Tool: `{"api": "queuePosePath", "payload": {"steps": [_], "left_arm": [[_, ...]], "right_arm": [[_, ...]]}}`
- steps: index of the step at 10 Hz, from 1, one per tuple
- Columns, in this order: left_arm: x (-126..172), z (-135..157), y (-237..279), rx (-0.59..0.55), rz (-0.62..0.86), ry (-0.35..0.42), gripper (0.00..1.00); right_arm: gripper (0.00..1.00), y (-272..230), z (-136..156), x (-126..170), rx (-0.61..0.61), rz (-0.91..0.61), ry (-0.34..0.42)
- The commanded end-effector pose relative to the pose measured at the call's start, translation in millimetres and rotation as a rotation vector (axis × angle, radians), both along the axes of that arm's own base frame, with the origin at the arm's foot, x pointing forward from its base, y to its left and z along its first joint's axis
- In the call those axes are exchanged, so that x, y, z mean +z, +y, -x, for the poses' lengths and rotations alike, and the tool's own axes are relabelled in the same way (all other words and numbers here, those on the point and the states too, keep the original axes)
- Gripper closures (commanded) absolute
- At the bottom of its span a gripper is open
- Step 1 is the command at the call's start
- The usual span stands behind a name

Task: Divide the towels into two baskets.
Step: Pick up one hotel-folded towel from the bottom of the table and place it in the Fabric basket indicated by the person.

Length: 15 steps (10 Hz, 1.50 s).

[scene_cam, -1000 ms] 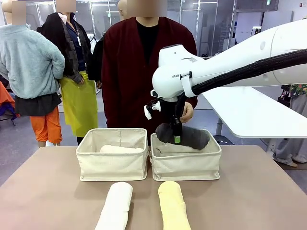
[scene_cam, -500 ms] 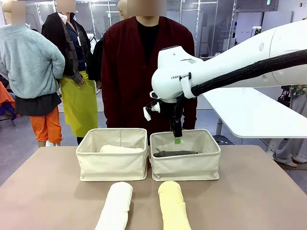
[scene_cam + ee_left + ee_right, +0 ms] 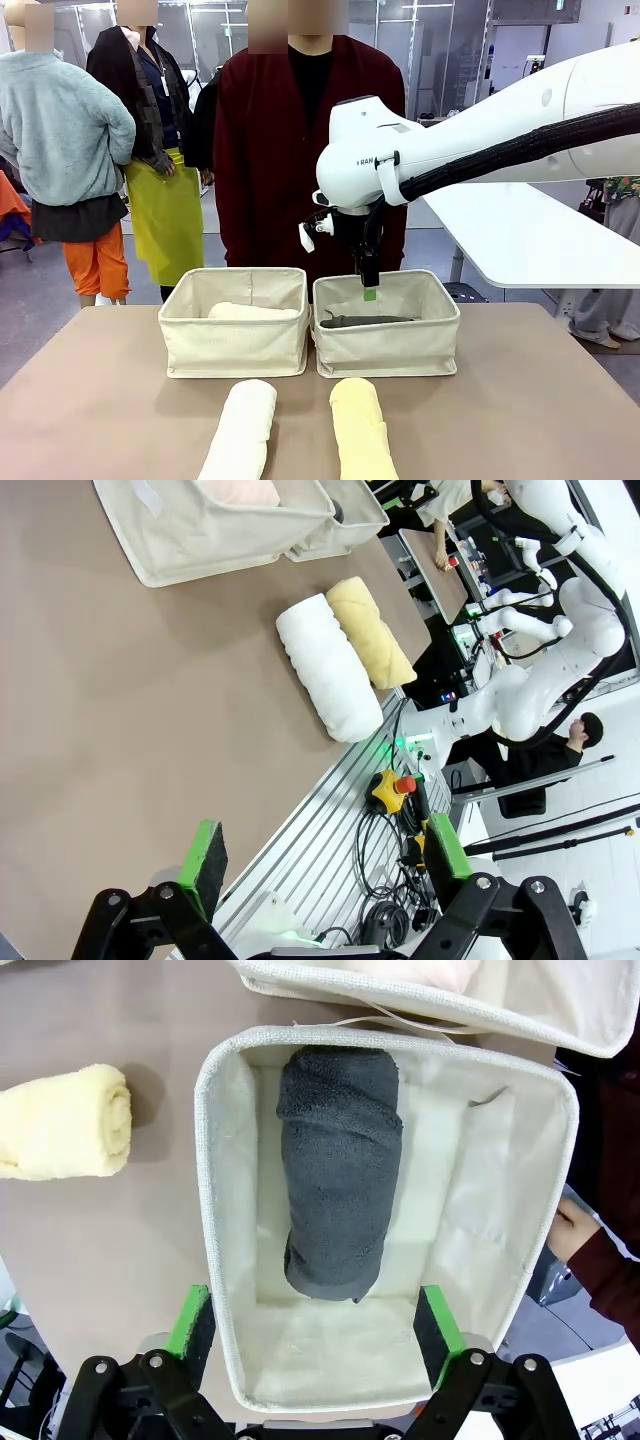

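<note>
The dark grey towel (image 3: 338, 1170) lies loose inside the right basket (image 3: 388, 350), and its top is below the rim (image 3: 365, 320). My right gripper (image 3: 368, 287) hangs open just above that basket (image 3: 207, 1220), holding nothing (image 3: 315, 1325). A pinkish-beige towel (image 3: 250, 312) rests in the left basket (image 3: 235, 345). The white towel (image 3: 242, 430) and the pale yellow towel (image 3: 362, 432) lie side by side on the table near the front edge. My left gripper (image 3: 325, 855) is open and empty, high over the table's near edge, with the white towel (image 3: 328, 665) and yellow towel (image 3: 370, 630) ahead of it.
A person in a dark red cardigan (image 3: 300, 150) stands right behind the baskets, one hand (image 3: 570, 1230) close to the right basket's far side. The brown tabletop (image 3: 120, 400) is bare to the left and right of the towels. Metal rails and cables (image 3: 390, 810) lie below the near edge.
The right gripper opened and let the dark grey towel drop into the right basket. The person's hand drew back from behind the gripper.
</note>
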<state>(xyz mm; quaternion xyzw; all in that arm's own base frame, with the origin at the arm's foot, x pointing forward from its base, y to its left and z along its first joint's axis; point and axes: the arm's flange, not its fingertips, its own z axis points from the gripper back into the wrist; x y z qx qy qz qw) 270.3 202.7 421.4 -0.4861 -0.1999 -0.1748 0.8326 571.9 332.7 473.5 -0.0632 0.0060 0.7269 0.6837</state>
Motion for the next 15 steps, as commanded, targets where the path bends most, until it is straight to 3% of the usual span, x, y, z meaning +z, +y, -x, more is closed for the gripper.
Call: {"api": "queuePosePath", "payload": {"steps": [1,6,11,13,15], "left_arm": [[2,3,2,-0.005,-0.005,-0.005,0.0],[2,3,2,-0.005,-0.005,-0.005,0.0],[2,3,2,-0.005,-0.005,-0.005,0.0],[2,3,2,-0.005,-0.005,-0.005,0.0],[2,3,2,-0.005,-0.005,-0.005,0.0]], "right_arm": [[0.0,1,0,1,0.008,0.003,0.001],[0.0,1,-1,1,0.0,-0.002,-0.001],[0.0,-79,101,46,-0.141,-0.041,0.066],[0.0,-132,117,55,-0.243,-0.171,0.13],[0.0,-195,128,58,-0.406,-0.31,0.126]]}}
